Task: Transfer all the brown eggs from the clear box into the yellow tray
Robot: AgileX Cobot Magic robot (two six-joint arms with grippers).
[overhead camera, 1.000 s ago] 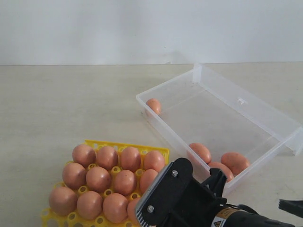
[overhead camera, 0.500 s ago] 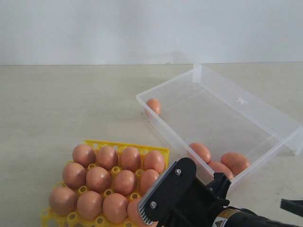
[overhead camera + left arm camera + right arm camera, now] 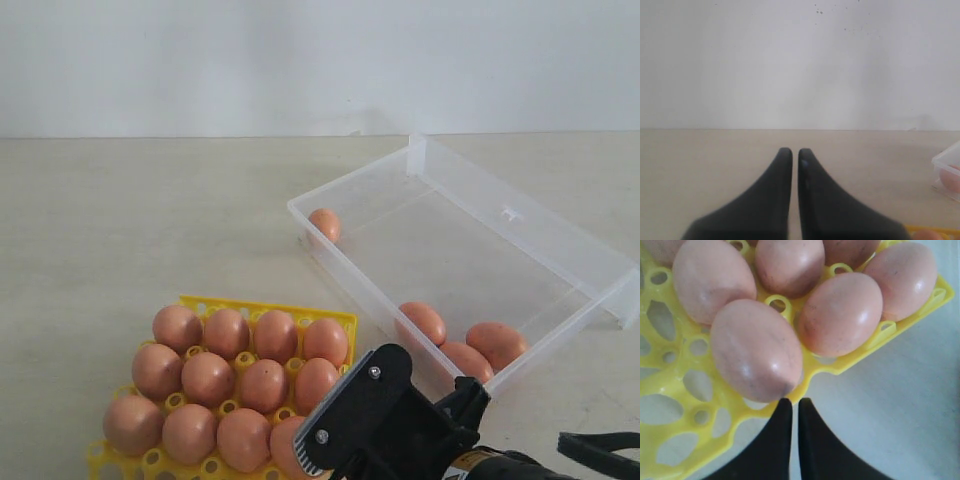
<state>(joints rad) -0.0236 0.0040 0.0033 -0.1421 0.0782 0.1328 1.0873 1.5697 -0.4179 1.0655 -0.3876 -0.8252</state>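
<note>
Our right pincer [image 3: 791, 405], shut and empty, sits at the yellow tray [image 3: 215, 304] lower left, perhaps seating the nearest egg [image 3: 756, 350]. Four brown eggs [image 3: 424, 322] remain in the clear box [image 3: 560, 235], right. Our left pincer [image 3: 791, 152] idles, shut and empty.

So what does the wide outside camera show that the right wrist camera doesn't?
Only the exterior view shows the clear box, with four brown eggs left inside. The right wrist view shows the right pincer, shut and empty, its tips beside the edge of the yellow tray. Both views show the tray's cups filled with eggs.
</note>
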